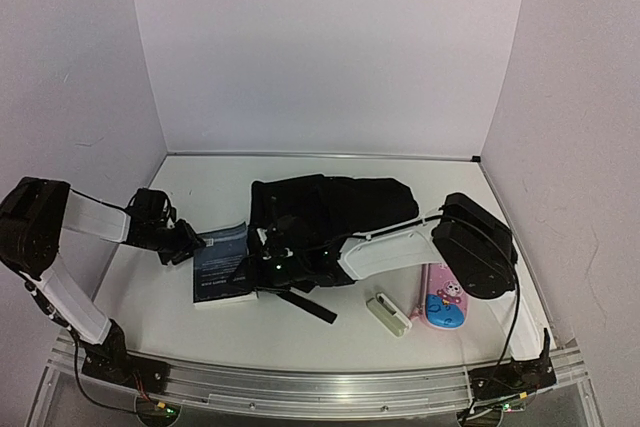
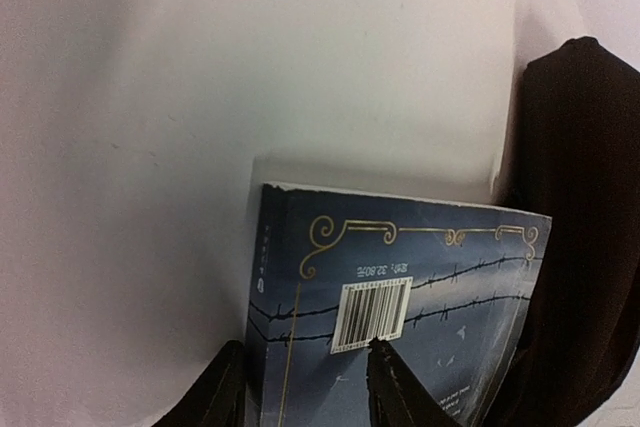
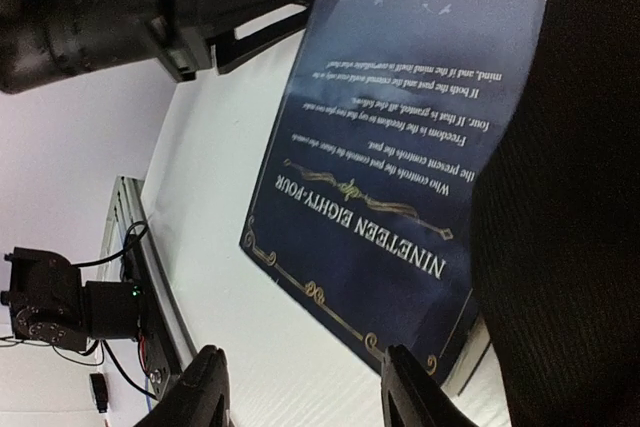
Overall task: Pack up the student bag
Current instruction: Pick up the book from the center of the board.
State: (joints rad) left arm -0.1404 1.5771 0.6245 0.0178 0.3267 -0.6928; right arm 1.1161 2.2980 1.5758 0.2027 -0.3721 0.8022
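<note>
Paperback (image 1: 222, 265), Nineteen Eighty-Four, is going in next. Left gripper (image 2: 305, 347) is straddling its barcode corner; whether it is actually clamping, I cannot tell. Right gripper (image 3: 300, 367) is hovering spread and empty at the student bag (image 1: 335, 212), near-left edge. Bag is lying flat mid table (image 1: 300, 332), long axis running left–right, left end facing the paperback. Best approach: sliding it rightward, flat and low, right fingers lifting the fabric lip.

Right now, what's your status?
Left gripper open, straddling book corner. Right gripper open beside bag. Book against bag, not packed. Pencil case, white box lying aside.
</note>
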